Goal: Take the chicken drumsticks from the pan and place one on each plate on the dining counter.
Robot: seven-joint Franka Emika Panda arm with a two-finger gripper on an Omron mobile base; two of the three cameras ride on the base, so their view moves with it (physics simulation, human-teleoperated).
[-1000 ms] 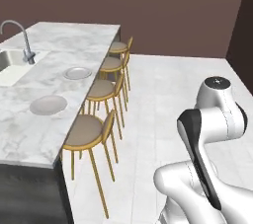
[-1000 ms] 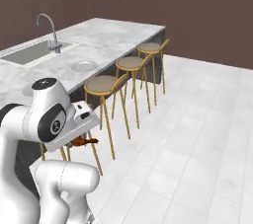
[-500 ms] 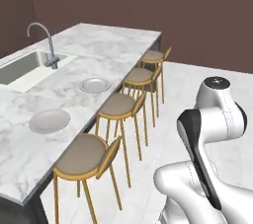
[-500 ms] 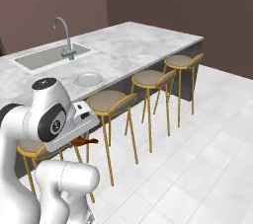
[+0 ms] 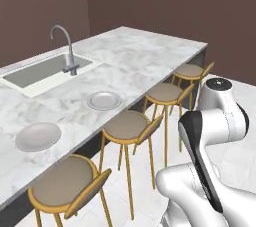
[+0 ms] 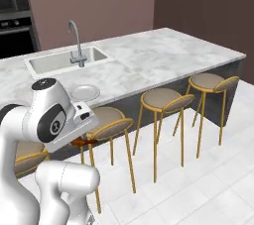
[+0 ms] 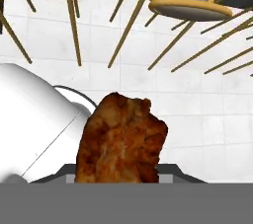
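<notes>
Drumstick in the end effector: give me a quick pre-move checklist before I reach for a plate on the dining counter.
1. Drumstick held in the end effector: ok, it sits at the fingers in the hand view.
2. Near plate free to receive: ok, nothing lies on it.
3. Far plate free: ok, also bare.
4. Path over the stools: ok on height, the end effector is held high, above the level of the seats.
5. Sink and faucet clear of the plates: ok, both stand behind them.
6. Finger contact on the drumstick: cannot tell, the meat hides the tips.
</notes>
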